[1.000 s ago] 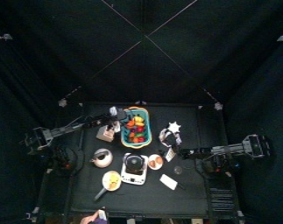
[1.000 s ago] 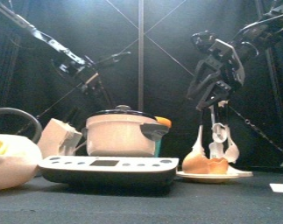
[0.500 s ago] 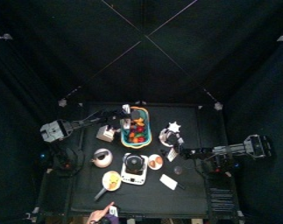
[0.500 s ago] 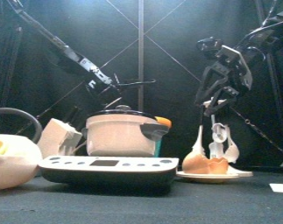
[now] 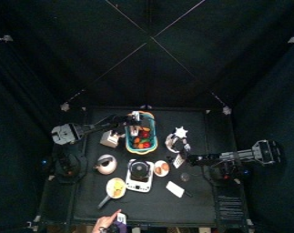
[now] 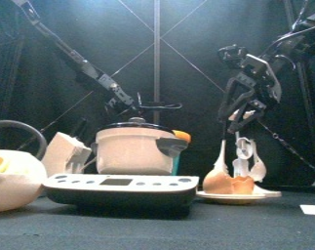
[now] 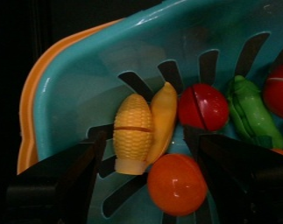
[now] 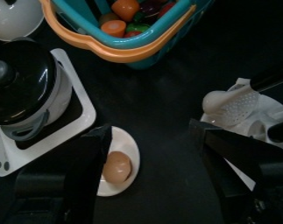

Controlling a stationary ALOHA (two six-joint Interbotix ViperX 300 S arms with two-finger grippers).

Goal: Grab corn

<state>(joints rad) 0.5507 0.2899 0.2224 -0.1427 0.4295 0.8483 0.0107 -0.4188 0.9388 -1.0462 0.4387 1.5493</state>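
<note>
While the teal basket [image 7: 102,66] filled the left wrist view, the corn [image 7: 133,133] was seen lying on its slotted floor, touching a yellow banana-like piece [image 7: 162,118], with a red tomato [image 7: 203,107] beyond and an orange one [image 7: 176,183] just beside. The cob was judged light, stiff and ridged, best pinched across its middle. The left gripper [image 7: 141,188] was held spread, the cob's lower end lying between its jaws. The right gripper [image 8: 155,166], also spread, was kept well apart, over a plate with an egg [image 8: 116,165].

Left gripper [image 7: 141,188] agape, low; right gripper [image 8: 153,175] agape, raised.
</note>
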